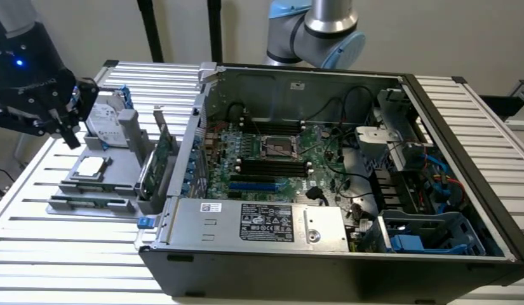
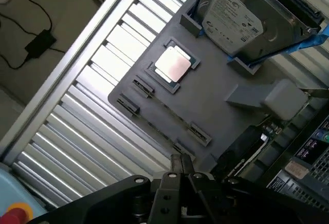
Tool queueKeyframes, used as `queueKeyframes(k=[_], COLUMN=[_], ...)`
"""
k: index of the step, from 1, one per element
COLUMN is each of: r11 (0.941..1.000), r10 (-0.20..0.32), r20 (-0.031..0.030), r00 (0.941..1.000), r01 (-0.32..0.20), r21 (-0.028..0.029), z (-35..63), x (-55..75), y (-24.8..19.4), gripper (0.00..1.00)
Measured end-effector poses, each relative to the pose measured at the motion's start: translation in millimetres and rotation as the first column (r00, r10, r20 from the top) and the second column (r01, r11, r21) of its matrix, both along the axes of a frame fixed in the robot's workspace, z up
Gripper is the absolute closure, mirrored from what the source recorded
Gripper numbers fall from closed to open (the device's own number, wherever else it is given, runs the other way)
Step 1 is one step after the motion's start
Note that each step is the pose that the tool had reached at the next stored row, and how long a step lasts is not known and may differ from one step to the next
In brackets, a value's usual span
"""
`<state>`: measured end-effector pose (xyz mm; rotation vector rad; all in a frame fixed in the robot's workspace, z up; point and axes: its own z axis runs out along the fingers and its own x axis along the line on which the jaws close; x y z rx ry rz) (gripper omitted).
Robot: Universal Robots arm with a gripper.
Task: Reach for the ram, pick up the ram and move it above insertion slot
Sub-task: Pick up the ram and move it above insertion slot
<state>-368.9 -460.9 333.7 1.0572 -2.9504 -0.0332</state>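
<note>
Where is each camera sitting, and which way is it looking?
Exterior view: off the arm, up high, looking down at the open black computer case on the ribbed metal table; the black gripper and the arm's grey-and-blue joint show.
Wrist view: on the wrist, looking down past the gripper at the grey plastic parts tray.
Both share the tray, its square silver processor chip and the silver hard drive.

A grey tray (image 2: 205, 106) on the ribbed metal counter (image 2: 97, 85) holds a silver processor (image 2: 174, 64) in a square recess, a blue-framed hard drive (image 2: 241, 21) near it, the black gripper (image 2: 181, 166) over the tray's edge.
</note>
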Motion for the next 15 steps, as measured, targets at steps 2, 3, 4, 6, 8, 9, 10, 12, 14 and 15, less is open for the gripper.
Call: queueKeyframes(k=[2,3,4,6,8,9,10,12,14,15], r11=[0.9993,0.9985,0.9973,0.9941,0.9893,0.9866,0.9835,0.9762,0.9678,0.9628], r10=[0.037,0.055,0.073,0.109,0.146,0.163,0.181,0.217,0.252,0.27], r20=[0.0,0.0,0.0,0.0,-0.0001,-0.0001,0.0,-0.0001,0.0,0.0], r00=[0.9993,0.9985,0.9973,0.9941,0.9893,0.9866,0.9835,0.9762,0.9678,0.9628], r01=[-0.037,-0.055,-0.073,-0.109,-0.146,-0.163,-0.181,-0.217,-0.252,-0.27], r21=[0.0,0.0,0.0,0.0,0.0,0.0,0.0,0.0,0.0,0.0], z=[-0.5,-0.8,-1.0,-1.6,-2.2,-2.5,-2.8,-3.4,-4.0,-4.3], x=[0.0,0.0,0.0,0.0,0.0,0.0,0.0,0.0,0.0,-0.1], y=[0.0,0.0,0.0,0.0,0.0,0.0,0.0,0.0,0.0,0.0], gripper=[0.89,0.89,0.89,0.89,0.89,0.89,0.89,0.89,0.89,0.89])
